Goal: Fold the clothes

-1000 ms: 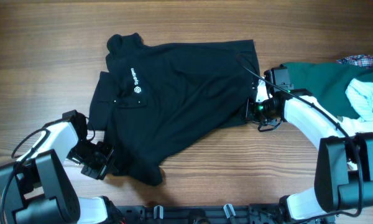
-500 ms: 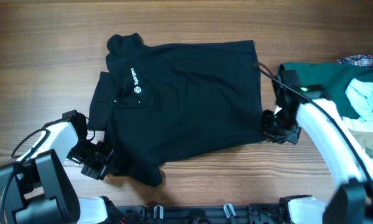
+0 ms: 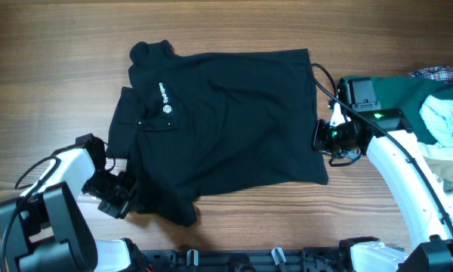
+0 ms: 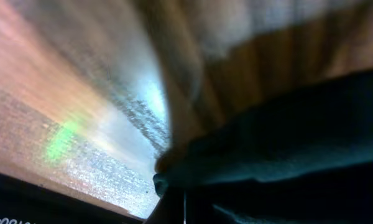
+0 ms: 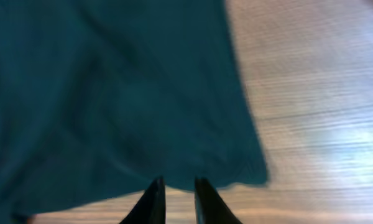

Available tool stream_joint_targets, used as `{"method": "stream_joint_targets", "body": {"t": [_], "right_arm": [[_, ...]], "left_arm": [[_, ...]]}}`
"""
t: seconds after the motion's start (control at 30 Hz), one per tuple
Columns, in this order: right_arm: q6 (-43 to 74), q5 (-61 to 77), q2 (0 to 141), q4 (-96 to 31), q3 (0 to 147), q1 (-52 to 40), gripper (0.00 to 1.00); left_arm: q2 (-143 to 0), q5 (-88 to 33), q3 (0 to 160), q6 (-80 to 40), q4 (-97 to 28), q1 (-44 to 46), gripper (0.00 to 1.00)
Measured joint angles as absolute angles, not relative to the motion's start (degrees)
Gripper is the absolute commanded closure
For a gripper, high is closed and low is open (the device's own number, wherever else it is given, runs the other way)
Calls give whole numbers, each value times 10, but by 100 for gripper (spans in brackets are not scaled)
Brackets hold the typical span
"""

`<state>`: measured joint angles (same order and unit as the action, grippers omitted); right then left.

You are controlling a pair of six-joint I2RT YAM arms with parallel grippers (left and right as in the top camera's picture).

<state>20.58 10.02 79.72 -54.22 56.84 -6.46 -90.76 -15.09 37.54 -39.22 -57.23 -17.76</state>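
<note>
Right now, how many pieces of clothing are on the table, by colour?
Black polo shirt: 1
Dark green garment: 1
White and pale blue garment: 1
Plaid cloth: 1
Total: 4

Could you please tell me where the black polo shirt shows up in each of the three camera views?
Overhead: the black polo shirt lies spread across the middle, collar at upper left.
Left wrist: the shirt fills the lower right, blurred and close.
Right wrist: the shirt covers the left and top, one corner low at the right.
Shared landmark: the wooden table beside the shirt's edge.
</note>
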Motion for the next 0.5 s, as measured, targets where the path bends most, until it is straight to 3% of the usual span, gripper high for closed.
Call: {"method": "stream_joint_targets", "body": {"t": [0.3, 0.5], "right_arm": [[114, 168, 852, -522, 568, -65, 96], [79, 206, 867, -536, 568, -65, 96]], "left_arm": [[-712, -139, 447, -270, -592, -178, 96], [-613, -138, 462, -187, -474, -174, 96]]}}
